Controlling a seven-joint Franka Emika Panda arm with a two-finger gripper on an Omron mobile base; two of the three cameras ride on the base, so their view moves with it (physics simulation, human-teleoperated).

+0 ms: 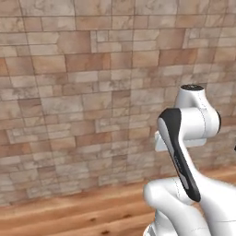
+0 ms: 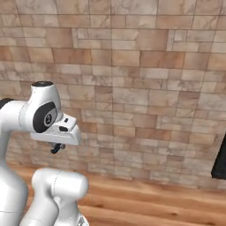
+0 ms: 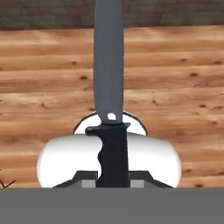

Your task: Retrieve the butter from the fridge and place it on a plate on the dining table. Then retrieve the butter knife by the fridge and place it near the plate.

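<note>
My gripper (image 3: 113, 180) is shut on the butter knife (image 3: 109, 65). Its black handle (image 3: 113, 153) sits between the fingers, and the flat grey blade runs straight up the hand view over the wooden floor. In the right base view the hand hangs low at the left, folded close to the arm, with a dark bit of the gripper (image 2: 55, 148) under it. The butter, the plate, the dining table and the fridge are out of view.
A brick wall (image 1: 83, 92) stands straight ahead in both base views, above a wooden floor (image 2: 154, 203). A black shape (image 2: 219, 162) cuts in at the right edge of the right base view; I cannot tell what it is.
</note>
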